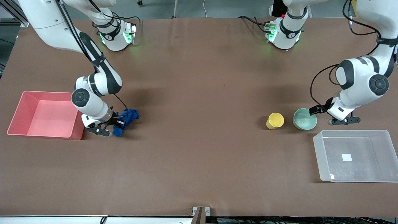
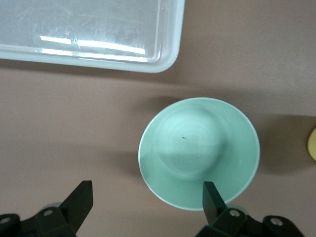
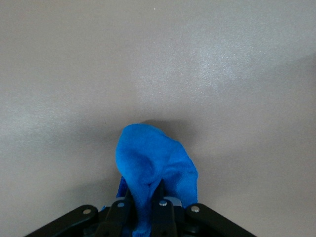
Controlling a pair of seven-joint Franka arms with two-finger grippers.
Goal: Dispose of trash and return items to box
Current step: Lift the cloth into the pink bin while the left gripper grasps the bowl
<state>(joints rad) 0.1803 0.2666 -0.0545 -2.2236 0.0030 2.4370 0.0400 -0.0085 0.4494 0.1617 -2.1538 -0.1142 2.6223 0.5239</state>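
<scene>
pink opaque rectangular bin [image 1: 18, 124]: right arm's end, blue cloth wad [image 1: 127, 117] beside | small yellow cup [image 1: 275, 120] beside mint-green round bowl [image 1: 304, 119] | clear plastic tub [image 1: 320, 149]: nearer the camera than bowl

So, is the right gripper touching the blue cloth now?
Touching. In the right wrist view the right gripper is shut on the blue cloth, with fabric pinched between its fingers. The front view agrees: the gripper sits on the cloth.

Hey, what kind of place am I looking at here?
Probably a robotics lab: two arms bolted to a brown-covered table, a pink bin and clear tub as staged props, cables trailing off the table's edge.
</scene>
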